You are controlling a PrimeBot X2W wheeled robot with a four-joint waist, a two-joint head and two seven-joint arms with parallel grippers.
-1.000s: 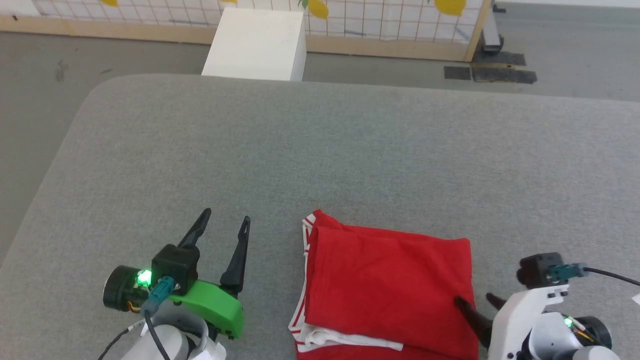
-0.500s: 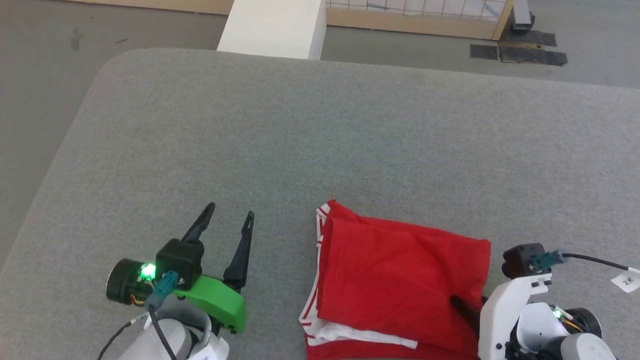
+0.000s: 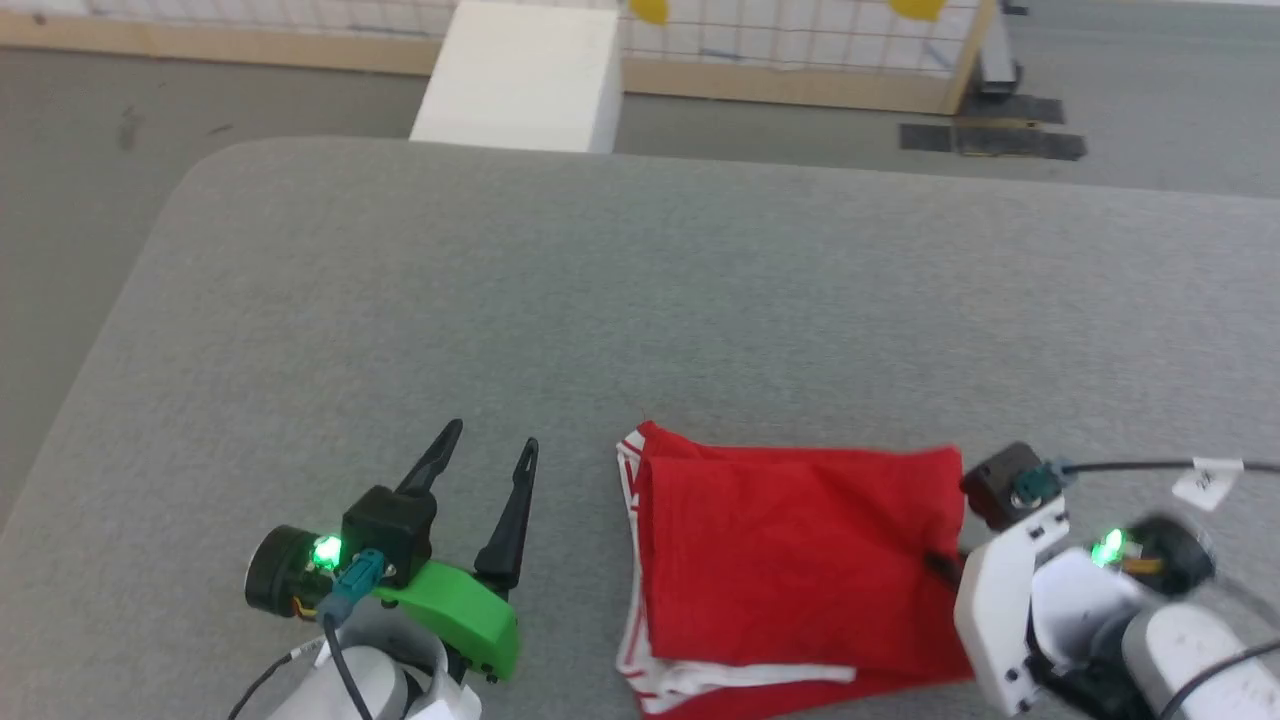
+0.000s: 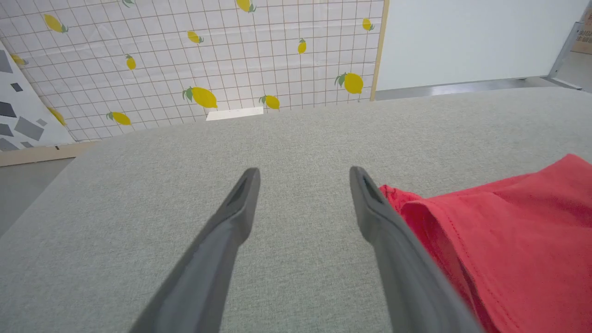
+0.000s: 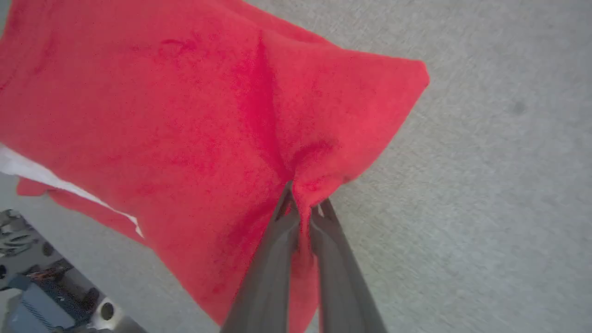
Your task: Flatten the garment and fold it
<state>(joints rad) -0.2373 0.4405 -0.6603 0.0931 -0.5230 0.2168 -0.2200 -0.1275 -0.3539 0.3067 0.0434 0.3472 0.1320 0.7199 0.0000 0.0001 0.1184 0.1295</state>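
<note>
Garment (image 3: 800,560) folded red-side up, right claw (image 5: 305,203) pinching its edge, left claw (image 4: 304,171) spread, cable tag (image 3: 1207,480) unreadable

The garment (image 3: 790,560) was soft red cloth, matt and slightly creased. The desk (image 3: 600,300) had a grey felt-like cover, matt and a little rough. The left hand (image 3: 492,434) had smooth dark plastic fingers (image 4: 240,217) and a green plastic shell (image 3: 460,615).

In the head view we see little of the right gripper (image 3: 938,563): its blurred white wrist mount (image 3: 1000,600) hides the fingers behind the tips. Left of it, the garment (image 3: 790,560) runs past the bottom edge. The cable tag (image 3: 1207,480) above the wrist is unreadable.
</note>
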